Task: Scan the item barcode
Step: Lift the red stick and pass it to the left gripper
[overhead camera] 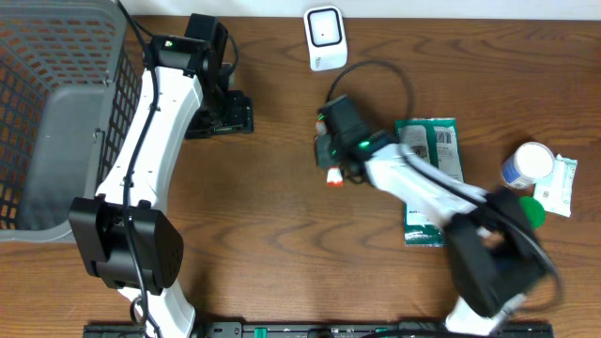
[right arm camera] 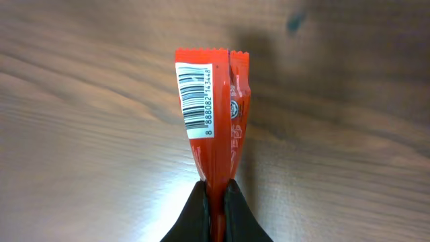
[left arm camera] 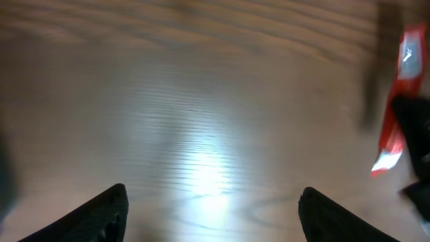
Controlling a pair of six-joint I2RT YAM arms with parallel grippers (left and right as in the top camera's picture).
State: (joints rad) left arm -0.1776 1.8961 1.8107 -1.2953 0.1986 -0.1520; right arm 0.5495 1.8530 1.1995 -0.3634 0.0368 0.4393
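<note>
The wooden table (overhead camera: 272,207) carries everything; over it the left gripper (left arm camera: 215,212) hangs with jaws wide and nothing between them, likely on its way to take the packet; the right gripper (right arm camera: 215,196) pinches the red packet (right arm camera: 215,128) by its middle (mid-table, short of the white scanner (overhead camera: 324,36)), seemingly to leave the barcode (right arm camera: 197,99) uncovered.

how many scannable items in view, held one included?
4: red packet in the right tool; green pouch beside that arm; white bottle and white-green sachet at right. A partly hidden green thing by the arm may be a fifth.
</note>
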